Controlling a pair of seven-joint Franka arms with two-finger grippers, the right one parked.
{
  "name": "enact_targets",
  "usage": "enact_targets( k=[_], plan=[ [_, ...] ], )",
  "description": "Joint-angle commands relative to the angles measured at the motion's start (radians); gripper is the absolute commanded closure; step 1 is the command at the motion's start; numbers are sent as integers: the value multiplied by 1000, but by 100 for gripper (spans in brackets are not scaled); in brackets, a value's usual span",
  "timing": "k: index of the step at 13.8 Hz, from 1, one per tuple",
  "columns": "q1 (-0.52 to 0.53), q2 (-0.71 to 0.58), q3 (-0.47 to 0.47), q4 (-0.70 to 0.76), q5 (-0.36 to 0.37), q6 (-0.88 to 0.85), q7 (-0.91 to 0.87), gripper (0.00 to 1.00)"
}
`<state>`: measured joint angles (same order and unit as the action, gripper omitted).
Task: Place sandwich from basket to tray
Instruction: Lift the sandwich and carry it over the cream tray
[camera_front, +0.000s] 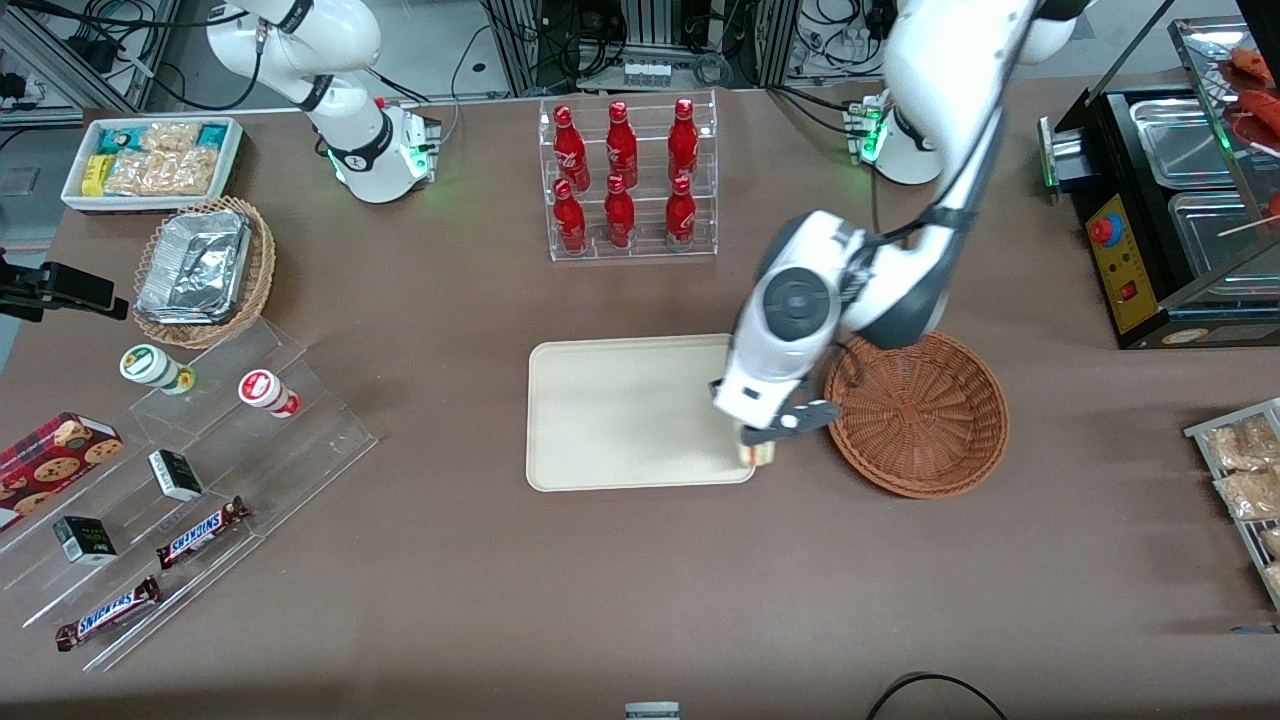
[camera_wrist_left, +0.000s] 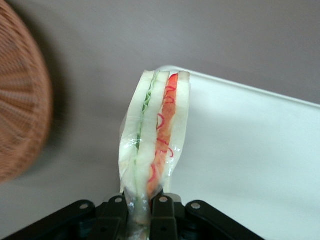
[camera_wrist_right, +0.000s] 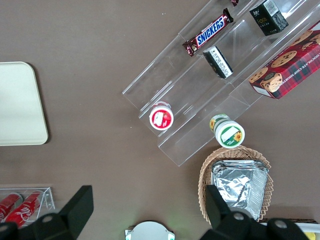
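Observation:
My left gripper (camera_front: 762, 445) is shut on the sandwich (camera_front: 767, 456), a clear-wrapped wedge of pale bread with red and green filling. In the left wrist view, the sandwich (camera_wrist_left: 157, 135) sticks out from between the black fingers (camera_wrist_left: 116, 206) of the gripper (camera_wrist_left: 142, 202). It hangs over the corner of the cream tray (camera_front: 630, 412) that is nearest the front camera and the basket. The tray (camera_wrist_left: 250, 150) lies bare beneath it. The reddish-brown wicker basket (camera_front: 915, 415) stands beside the tray, toward the working arm's end, with nothing showing in it (camera_wrist_left: 20, 120).
A clear rack of red bottles (camera_front: 628, 180) stands farther from the front camera than the tray. Toward the parked arm's end are an acrylic snack stand (camera_front: 180, 480), a tan basket of foil containers (camera_front: 205, 270) and a white bin (camera_front: 150, 160). A black machine (camera_front: 1170, 200) sits at the working arm's end.

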<state>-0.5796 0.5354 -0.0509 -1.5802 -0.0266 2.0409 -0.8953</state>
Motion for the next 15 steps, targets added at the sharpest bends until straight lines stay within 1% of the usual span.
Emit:
enact_targets(
  k=[1,5,8,13,15],
  plan=[
    [-77,112,16,150,-15,-28,-91,100],
    [-152,210,16,250,-15,7,-174,100],
    [-189,251,14,256,-16,62,-217,100],
    [-195,274,14,258,-18,102,-226,100],
    [-190,281,17,258,-45,111,-223,100]
  ],
)
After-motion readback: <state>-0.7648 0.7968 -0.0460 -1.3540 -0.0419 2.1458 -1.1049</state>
